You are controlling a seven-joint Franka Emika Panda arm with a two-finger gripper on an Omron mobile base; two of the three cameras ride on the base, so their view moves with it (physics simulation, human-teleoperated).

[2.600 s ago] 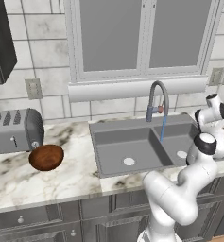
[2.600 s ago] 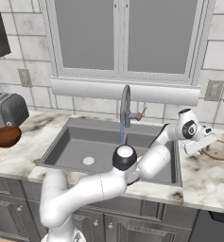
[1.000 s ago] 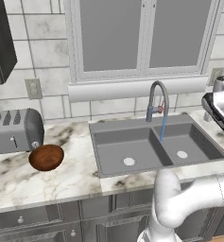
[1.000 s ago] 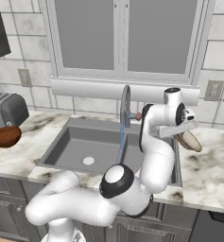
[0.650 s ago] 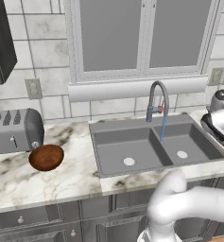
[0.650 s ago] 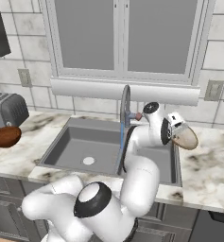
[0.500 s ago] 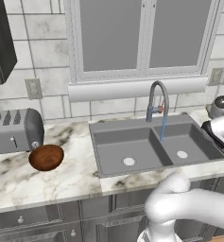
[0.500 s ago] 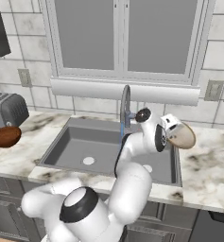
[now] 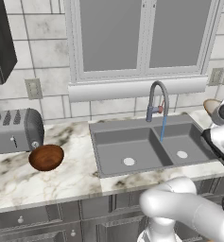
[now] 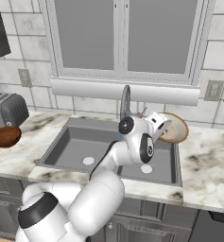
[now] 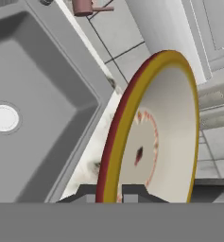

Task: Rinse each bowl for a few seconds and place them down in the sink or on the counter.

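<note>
The gripper [image 10: 163, 128] is clamped on the rim of the pale bowl [image 10: 174, 128], holding it tilted on edge in the air above the sink's [image 10: 66, 144] right rim, beside the faucet [image 10: 125, 101]. Both basins lie open below. The reddish-brown bowl [image 9: 46, 157] sits on the counter [image 9: 61, 179] left of the sink, just in front of the toaster [image 9: 14, 130].

The pale bowl [image 10: 174, 128] is tilting on edge above the sink's [image 10: 75, 142] right rim (yellow-edged, cream inside); the reddish-brown bowl [image 9: 46, 157] is sitting upright on the counter [image 9: 61, 179].
</note>
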